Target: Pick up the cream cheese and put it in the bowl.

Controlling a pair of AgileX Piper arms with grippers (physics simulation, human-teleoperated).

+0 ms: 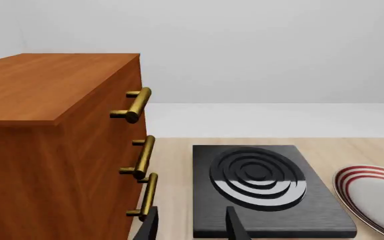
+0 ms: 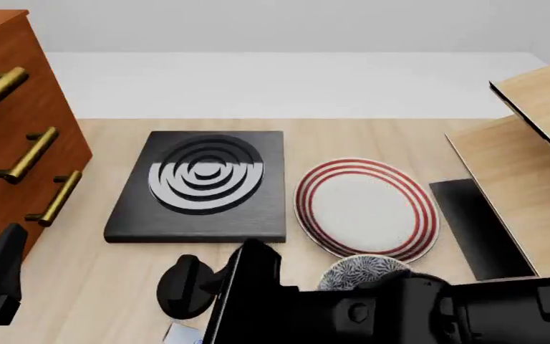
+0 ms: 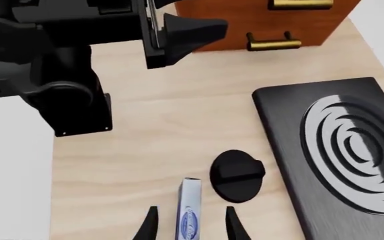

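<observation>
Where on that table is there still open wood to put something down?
Bare wood lies between the wooden drawer cabinet and the black stove burner, and beyond the burner and the red-ringed plate. Near the arms it is crowded: the black knob, cream cheese and patterned bowl cluster there.

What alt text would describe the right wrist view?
The right gripper hangs with open jaws either side of the pale silver-blue cream cheese box on the light wooden table, beside a black round knob and a black stove plate with concentric rings.

A simulated kitchen — stove burner [image 2: 204, 183], ringed plate [image 2: 367, 208] and wooden drawer cabinet [image 2: 8, 136] on a tabletop.
</observation>
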